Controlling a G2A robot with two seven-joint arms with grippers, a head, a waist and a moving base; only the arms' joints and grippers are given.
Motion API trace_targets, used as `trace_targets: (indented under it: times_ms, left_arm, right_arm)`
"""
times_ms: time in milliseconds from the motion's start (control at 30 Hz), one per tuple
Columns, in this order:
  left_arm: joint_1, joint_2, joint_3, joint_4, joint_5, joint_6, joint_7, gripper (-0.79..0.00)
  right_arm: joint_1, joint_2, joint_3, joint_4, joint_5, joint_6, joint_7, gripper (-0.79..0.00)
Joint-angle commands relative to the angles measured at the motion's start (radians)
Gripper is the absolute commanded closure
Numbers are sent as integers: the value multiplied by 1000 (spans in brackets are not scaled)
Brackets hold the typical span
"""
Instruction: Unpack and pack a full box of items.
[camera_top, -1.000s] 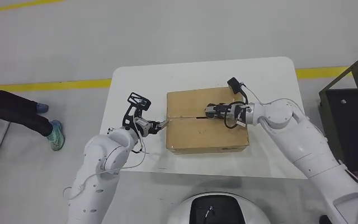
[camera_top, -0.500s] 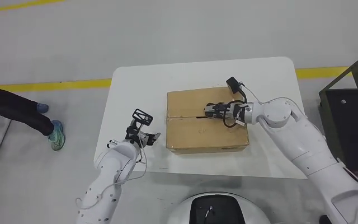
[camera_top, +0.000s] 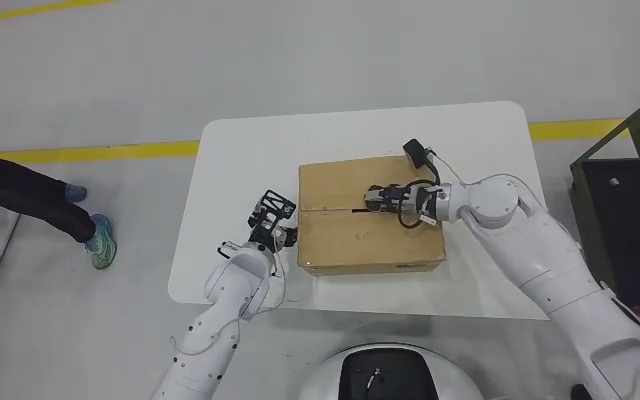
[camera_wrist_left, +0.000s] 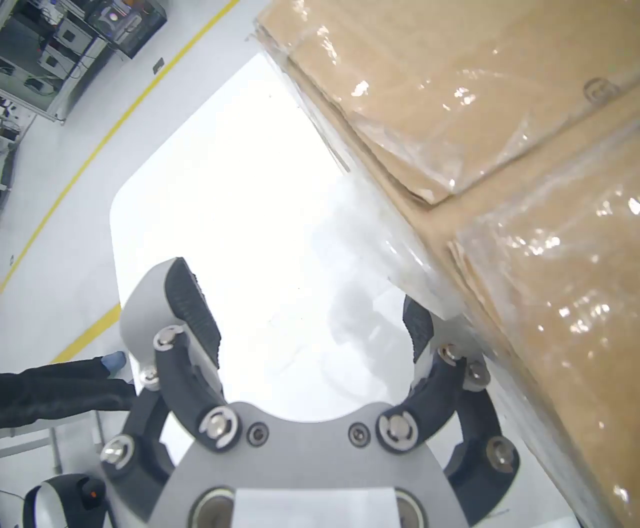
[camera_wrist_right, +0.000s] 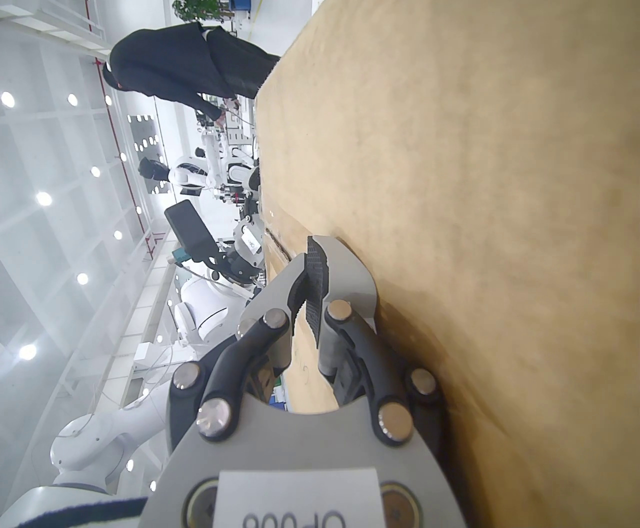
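We judge the cardboard box (camera_top: 350, 235), under our closed-together right gripper (camera_wrist_right: 311, 257) and just beside our spread-apart left gripper (camera_wrist_left: 295, 295), stiff, glossy-slick, probably heavy, best taken at its flap seam.

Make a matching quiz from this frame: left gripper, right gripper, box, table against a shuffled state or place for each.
1. left gripper
2. right gripper
3. cardboard box
4. table

A. flaps closed, on the table
B. jaws together, over the box's top seam
C. white, bears the box
D. jaws apart, beside the box's corner

Pairs: 1-D, 2-B, 3-A, 4-C
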Motion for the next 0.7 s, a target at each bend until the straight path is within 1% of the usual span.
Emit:
trace_targets:
  times_ms: [0, 100, 233, 367, 567, 667]
  left_arm:
    - [-7, -5, 1, -1, -5, 32, -6, -785]
    - [-10, -11, -5, -9, -9, 65, 15, -785]
    - [-9, -18, -22, -49, -15, 116, 57, -785]
    - [1, -22, -45, -88, -3, 154, 76, -785]
    - [28, -25, -89, -155, -24, 175, 71, -785]
    - [35, -26, -95, -186, -33, 148, 56, -785]
  right_arm:
    - [-1, 0, 1, 1, 2, 1, 1, 0]
    - [1, 0, 4, 3, 3, 4, 1, 0]
    - [5, 1, 9, 8, 4, 6, 4, 0]
    - [7, 1, 10, 9, 1, 6, 5, 0]
    - [11, 0, 10, 13, 0, 6, 9, 0]
    - [13, -1, 9, 16, 0, 5, 9, 0]
